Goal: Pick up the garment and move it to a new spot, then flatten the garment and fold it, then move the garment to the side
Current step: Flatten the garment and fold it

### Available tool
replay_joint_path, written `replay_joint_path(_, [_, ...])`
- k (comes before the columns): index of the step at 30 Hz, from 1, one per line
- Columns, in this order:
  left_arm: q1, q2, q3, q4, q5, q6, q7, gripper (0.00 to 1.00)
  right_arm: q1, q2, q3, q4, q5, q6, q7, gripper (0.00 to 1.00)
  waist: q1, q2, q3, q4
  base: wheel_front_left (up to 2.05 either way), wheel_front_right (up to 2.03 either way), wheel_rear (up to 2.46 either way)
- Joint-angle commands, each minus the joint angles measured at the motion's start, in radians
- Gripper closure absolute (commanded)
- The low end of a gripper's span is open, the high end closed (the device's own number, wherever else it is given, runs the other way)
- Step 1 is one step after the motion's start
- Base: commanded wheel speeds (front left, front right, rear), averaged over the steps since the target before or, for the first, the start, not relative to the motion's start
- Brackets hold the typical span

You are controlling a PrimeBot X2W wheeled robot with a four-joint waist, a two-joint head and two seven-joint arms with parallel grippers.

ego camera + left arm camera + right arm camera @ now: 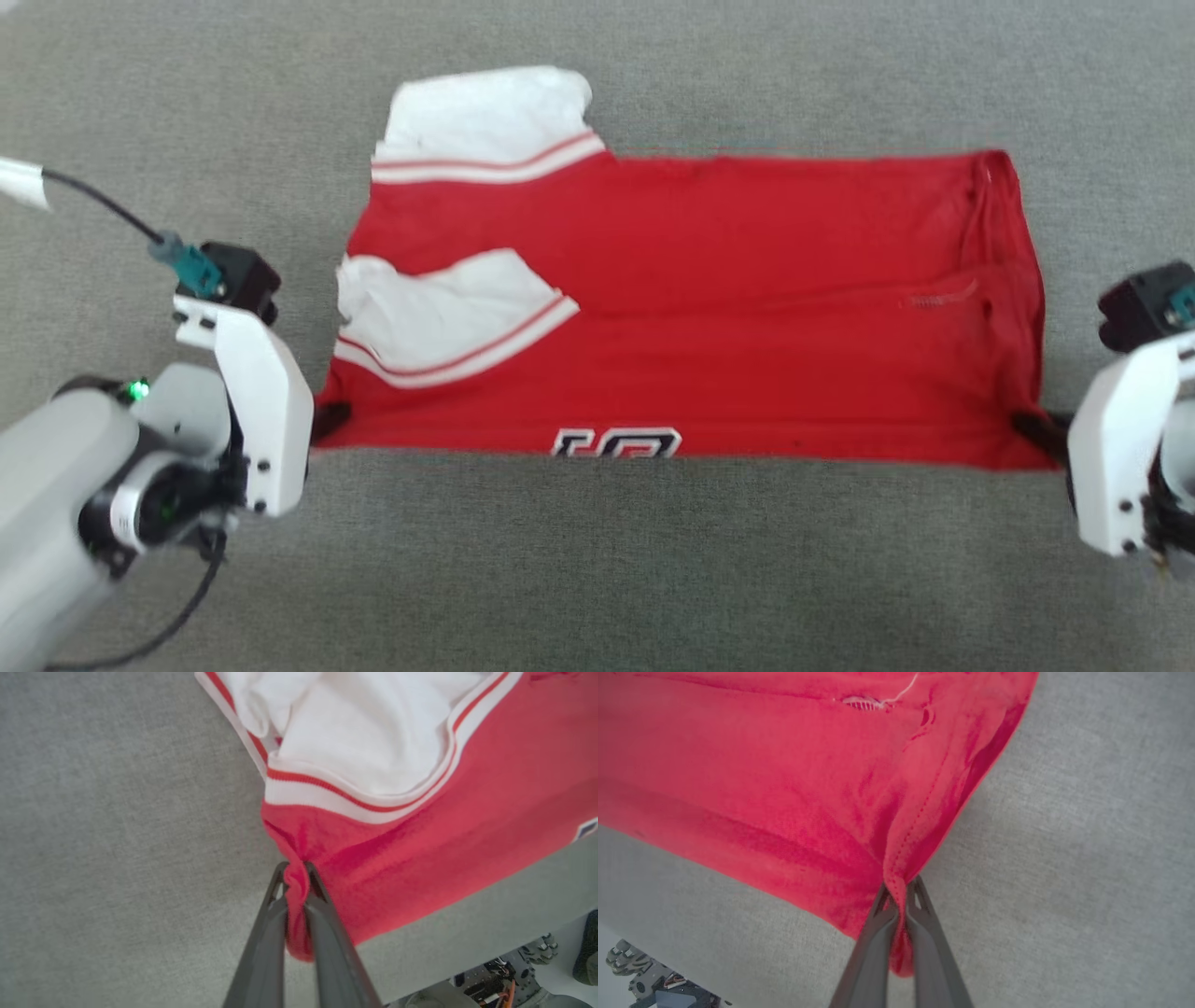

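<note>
The shirt [709, 308] is bright red. Its two sleeves [485, 107], at eleven and nine o'clock, are white, each bordered by white bands with a thin red stripe. At six o'clock a black number [616, 442] outlined in white shows. The table [597, 579] is flecked grey. The left gripper [295, 867] and right gripper [901, 884] have dark grey fingers [261, 947] and white casings [266, 373].

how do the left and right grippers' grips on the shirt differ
The left gripper pinches the shirt at a corner near a white sleeve; the right gripper pinches an all-red corner on the stitched hem. The left gripper holds the near left corner, the right gripper the near right one. Both are shut on bunched red fabric.
</note>
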Motion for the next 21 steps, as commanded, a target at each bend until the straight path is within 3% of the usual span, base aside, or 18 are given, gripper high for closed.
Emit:
replay_joint_path(1, [0.029,0.022,0.004,-0.043,-0.003,0.025,-0.006,1.00,0.032,-0.012,-0.016,-0.024,0.008,-0.001,0.028,1.00,0.0000,0.0000,-0.007,0.004,0.00,0.00,0.00])
replay_joint_path(3, [0.073,0.068,-0.005,-0.137,-0.008,0.072,0.000,1.00,0.078,-0.017,-0.038,-0.076,0.015,-0.001,0.071,1.00,0.0000,0.0000,-0.011,0.008,0.00,0.00,0.00])
replay_joint_path(6, [0.113,0.094,-0.013,-0.213,-0.010,0.112,-0.009,1.00,0.128,-0.006,-0.064,-0.119,0.017,-0.001,0.099,1.00,0.0000,0.0000,-0.010,0.013,0.00,0.00,0.00])
replay_joint_path(12, [0.159,0.082,-0.032,-0.223,-0.019,0.135,-0.024,1.00,0.190,0.033,-0.077,-0.129,-0.008,-0.001,0.078,1.00,0.0000,0.0000,0.000,0.015,0.00,0.00,0.00])
replay_joint_path(13, [0.159,0.076,-0.032,-0.206,-0.017,0.137,-0.027,0.88,0.191,0.036,-0.072,-0.119,-0.018,-0.001,0.065,0.93,0.0000,0.0000,0.002,0.013,0.00,0.00,0.00])
replay_joint_path(14, [0.160,0.072,-0.036,-0.189,-0.014,0.134,-0.025,0.67,0.190,0.037,-0.061,-0.107,-0.030,-0.001,0.051,0.71,0.0000,0.0000,0.005,0.009,0.00,0.00,0.00])
replay_joint_path(15, [0.157,0.065,-0.038,-0.176,-0.014,0.128,-0.022,0.39,0.186,0.041,-0.046,-0.097,-0.027,-0.001,0.034,0.53,0.0000,0.0000,0.009,0.006,0.00,0.00,0.00])
replay_joint_path(16, [0.151,0.058,-0.037,-0.162,-0.017,0.122,-0.021,0.00,0.180,0.047,-0.039,-0.085,-0.029,-0.001,0.016,0.00,0.0000,0.0000,0.011,0.003,0.00,0.00,0.00])
replay_joint_path(21, [0.104,0.076,-0.008,-0.144,-0.024,0.114,-0.007,0.00,0.156,0.053,-0.034,-0.075,-0.049,-0.001,-0.044,0.00,0.0000,0.0000,0.023,-0.020,0.00,0.00,0.00])
